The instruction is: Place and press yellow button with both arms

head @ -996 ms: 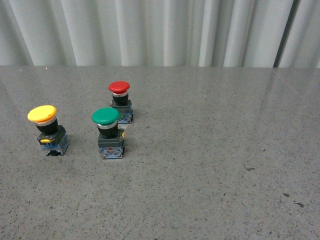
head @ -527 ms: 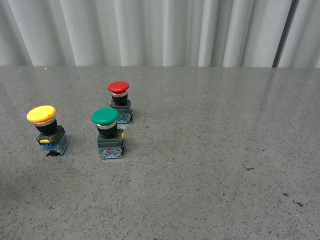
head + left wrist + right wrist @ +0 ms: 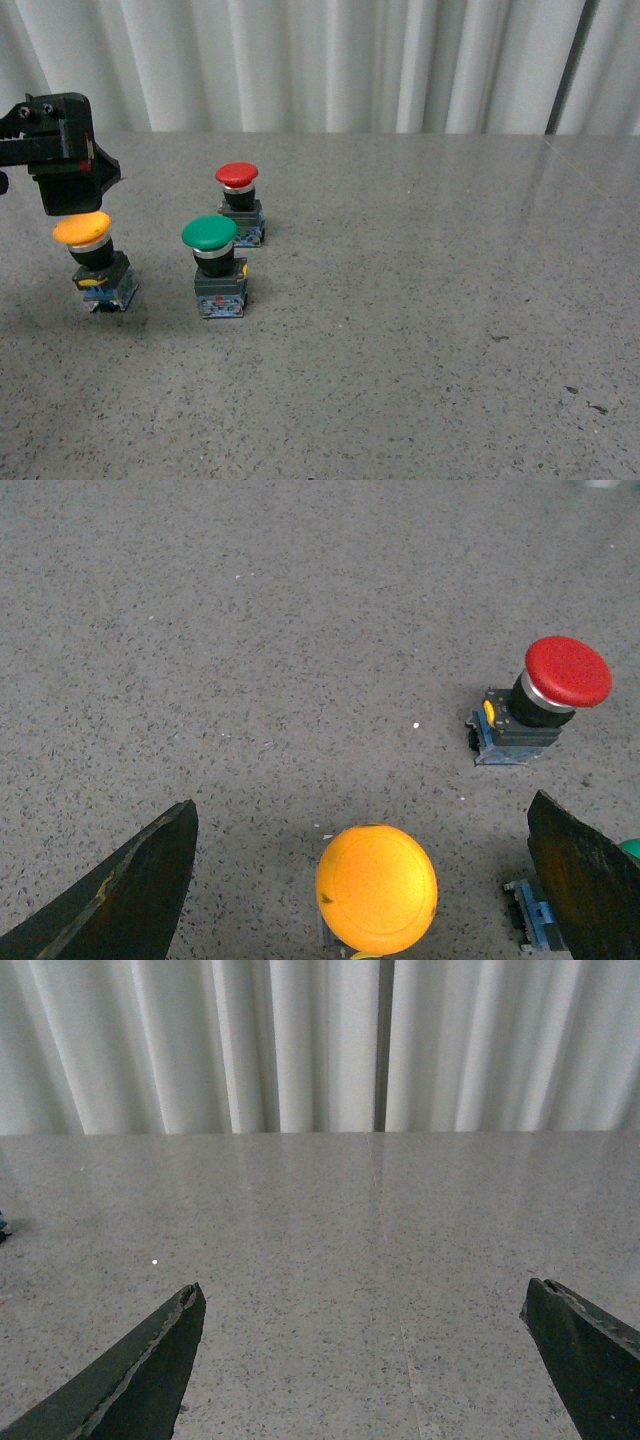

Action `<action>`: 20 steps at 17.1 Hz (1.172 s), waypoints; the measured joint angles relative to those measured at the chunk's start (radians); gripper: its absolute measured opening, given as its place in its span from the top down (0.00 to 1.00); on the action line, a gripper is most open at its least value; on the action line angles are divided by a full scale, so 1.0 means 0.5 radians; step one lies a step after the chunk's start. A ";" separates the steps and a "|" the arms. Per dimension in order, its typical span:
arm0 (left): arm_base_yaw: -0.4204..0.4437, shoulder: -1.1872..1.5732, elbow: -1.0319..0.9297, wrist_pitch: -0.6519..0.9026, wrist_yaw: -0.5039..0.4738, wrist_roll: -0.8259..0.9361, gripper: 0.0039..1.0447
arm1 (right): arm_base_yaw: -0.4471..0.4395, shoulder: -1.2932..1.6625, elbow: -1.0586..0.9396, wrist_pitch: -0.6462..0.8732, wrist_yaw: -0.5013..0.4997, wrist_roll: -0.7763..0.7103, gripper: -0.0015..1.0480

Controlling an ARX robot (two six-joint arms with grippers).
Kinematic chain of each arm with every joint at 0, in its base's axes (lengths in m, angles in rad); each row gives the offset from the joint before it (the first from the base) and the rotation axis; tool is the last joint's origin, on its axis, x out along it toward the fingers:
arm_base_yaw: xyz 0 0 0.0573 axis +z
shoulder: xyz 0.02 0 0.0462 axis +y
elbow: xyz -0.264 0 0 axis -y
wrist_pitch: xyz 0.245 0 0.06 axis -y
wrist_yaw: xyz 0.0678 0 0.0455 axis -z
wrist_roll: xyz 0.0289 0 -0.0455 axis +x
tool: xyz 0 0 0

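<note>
Hovering just above the yellow mushroom-capped pushbutton (image 3: 83, 230), the left gripper (image 3: 362, 800) has its black fingers spread wide, with the cap between them and untouched, apparently lined up for a grasp. The button stands upright at the left of the grey speckled tabletop (image 3: 420, 330), beside the green-capped button (image 3: 210, 233) and red-capped button (image 3: 237, 175). The right gripper (image 3: 362, 1287) is likewise wide and empty, presumably reserved for pressing.

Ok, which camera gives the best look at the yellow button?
The front view: the yellow button shows whole there, cap, black body and blue base. The left wrist view shows mostly its cap from above. The right wrist view misses it.
</note>
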 joint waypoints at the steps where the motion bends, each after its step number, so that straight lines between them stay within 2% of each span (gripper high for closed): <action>1: 0.003 0.041 -0.001 0.015 0.017 -0.002 0.06 | 0.000 0.000 0.000 0.000 0.000 0.000 0.06; 10: 0.016 0.254 0.000 0.018 0.059 0.034 0.06 | 0.000 0.000 0.000 0.001 0.000 0.000 0.06; 11: 0.020 0.265 0.000 0.025 0.058 0.054 0.09 | 0.000 0.000 0.000 0.001 0.000 0.000 0.06; 15: 0.031 0.266 0.000 0.052 0.059 0.068 0.37 | 0.000 0.000 0.000 0.001 0.000 0.000 0.06; 16: 0.037 0.266 0.000 0.050 0.057 0.069 0.45 | 0.000 0.000 0.000 0.000 0.000 0.000 0.06; 17: 0.036 0.260 0.000 0.035 0.046 0.070 0.61 | 0.000 0.000 0.000 0.001 0.000 0.000 0.06; 18: 0.027 0.237 0.000 0.012 0.025 0.076 0.66 | 0.000 0.000 0.000 0.000 0.000 0.000 0.06; 20: -0.008 0.105 0.008 -0.076 -0.021 0.109 0.68 | 0.000 0.000 0.000 0.001 0.000 0.000 0.06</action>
